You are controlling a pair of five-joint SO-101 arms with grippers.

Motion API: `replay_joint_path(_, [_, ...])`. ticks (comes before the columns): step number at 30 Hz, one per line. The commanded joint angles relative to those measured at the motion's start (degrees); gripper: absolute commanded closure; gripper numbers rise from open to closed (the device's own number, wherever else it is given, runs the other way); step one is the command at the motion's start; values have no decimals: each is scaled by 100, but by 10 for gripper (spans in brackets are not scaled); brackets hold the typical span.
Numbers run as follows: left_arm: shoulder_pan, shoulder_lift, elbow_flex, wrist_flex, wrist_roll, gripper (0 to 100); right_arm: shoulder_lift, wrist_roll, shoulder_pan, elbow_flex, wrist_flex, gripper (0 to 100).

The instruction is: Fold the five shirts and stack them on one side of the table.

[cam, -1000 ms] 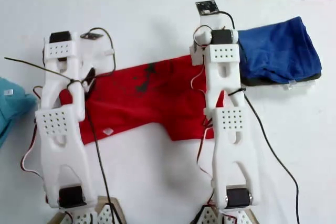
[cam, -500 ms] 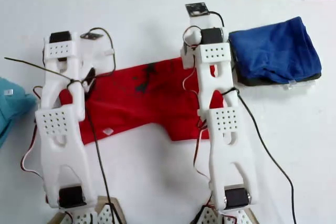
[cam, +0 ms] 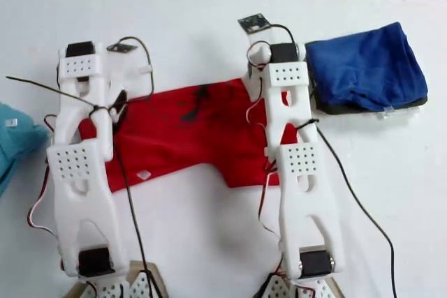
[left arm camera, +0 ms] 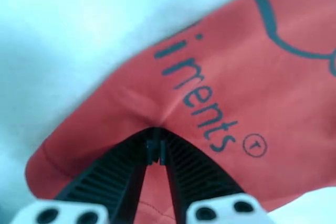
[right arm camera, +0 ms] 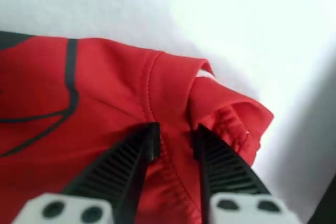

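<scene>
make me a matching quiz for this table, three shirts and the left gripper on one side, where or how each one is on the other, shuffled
1 red shirt
2 blue shirt
3 teal shirt
4 left gripper

a folded, at the right side of the table
b at the table's left edge
c spread out in the middle
d pinched shut on the red shirt

Pairs: 1-c, 2-a, 3-b, 4-d

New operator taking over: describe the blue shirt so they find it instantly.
On the white table, look right of the red shirt spread across the middle. The blue shirt lies beside the right arm, folded into a bundle atop a dark garment. It is the only folded blue piece; the red one lies flat, and the teal garment sits at the left edge.
</scene>
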Motion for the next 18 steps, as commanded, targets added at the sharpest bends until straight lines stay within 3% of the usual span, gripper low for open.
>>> replay_joint_path(1, [-229,158,-75,0,9,974,-40,62,189,-176,66,968])
replay_joint_path(10, [-229,158,-75,9,9,974,-286,879,189,-492,-92,978])
replay_joint_path(18, [-229,158,-75,9,9,974,-620,914,303,-484,-664,978])
